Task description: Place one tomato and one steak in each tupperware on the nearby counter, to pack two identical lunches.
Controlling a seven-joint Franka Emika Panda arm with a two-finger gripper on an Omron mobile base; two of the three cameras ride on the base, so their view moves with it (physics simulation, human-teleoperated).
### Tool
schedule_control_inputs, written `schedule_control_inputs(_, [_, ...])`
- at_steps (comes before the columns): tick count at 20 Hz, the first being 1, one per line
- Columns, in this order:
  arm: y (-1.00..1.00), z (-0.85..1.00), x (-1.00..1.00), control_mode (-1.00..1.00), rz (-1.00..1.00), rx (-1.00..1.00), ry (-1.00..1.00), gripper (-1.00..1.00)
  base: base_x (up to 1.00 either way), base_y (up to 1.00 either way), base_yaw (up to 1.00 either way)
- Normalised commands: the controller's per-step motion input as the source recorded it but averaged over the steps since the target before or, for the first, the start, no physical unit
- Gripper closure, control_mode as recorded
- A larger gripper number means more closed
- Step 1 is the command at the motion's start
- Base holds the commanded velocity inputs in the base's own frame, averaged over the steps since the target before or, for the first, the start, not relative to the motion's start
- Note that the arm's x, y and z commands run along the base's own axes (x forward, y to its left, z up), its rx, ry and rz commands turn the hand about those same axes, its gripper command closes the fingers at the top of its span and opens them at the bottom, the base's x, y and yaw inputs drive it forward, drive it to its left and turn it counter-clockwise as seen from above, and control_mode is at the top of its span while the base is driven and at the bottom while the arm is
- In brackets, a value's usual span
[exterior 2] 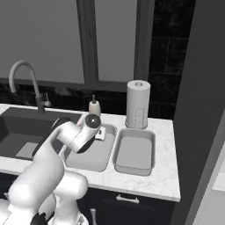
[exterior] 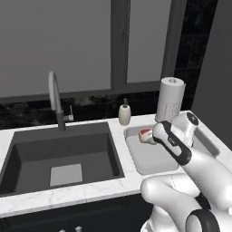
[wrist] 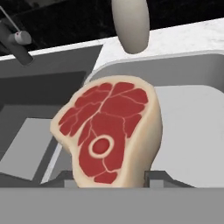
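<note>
We see the steak [wrist: 111, 133] standing on edge between the gripper [wrist: 109, 178] fingertips, its red marbled face and round bone turned toward the hand camera. The jaws are closed on its lower rim, so we read this as a firm grip rather than a mere touch. Held upright like that, the slab hangs over the left tupperware [exterior: 156, 161], near that container's back left corner, which fits a carry toward a drop inside it; whether the meat already rests on the floor of the container we cannot tell.

The right tupperware [exterior 2: 134, 154] sits just beside the first, toward the counter's right end, and looks bare inside. Both containers lie on the white counter [exterior 2: 169, 176], between the dark sink [exterior: 59, 156] and the counter's right edge. Behind them, at the back edge, stand a soap bottle [exterior: 124, 113] and a paper towel roll [exterior 2: 138, 104]; the tap [exterior: 55, 97] rises behind the sink.

We see no tomato, so we judge the packing to be at an early stage.
</note>
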Motion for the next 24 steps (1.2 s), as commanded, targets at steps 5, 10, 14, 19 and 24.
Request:
schedule_control_inputs(5, [0.0, -0.5, 0.09, -1.0, 0.0, -0.03, 0.0, 1.0, 0.0, 0.0, 0.0])
schedule_control_inputs(10, [0.04, -0.35, 0.09, -1.0, 0.0, -0.07, -0.06, -1.0, 0.0, 0.0, 0.0])
schedule_control_inputs(14, [0.18, -0.12, 0.01, -1.0, 0.0, -0.11, -0.16, -1.0, 0.0, 0.0, 0.0])
schedule_control_inputs(19, [0.11, 0.0, 0.0, -1.0, 0.0, -0.09, -0.06, -1.0, 0.0, 0.0, 0.0])
schedule_control_inputs(24, [0.0, 0.32, -0.4, -1.0, 0.0, -0.02, 0.0, -1.0, 0.0, 0.0, 0.0])
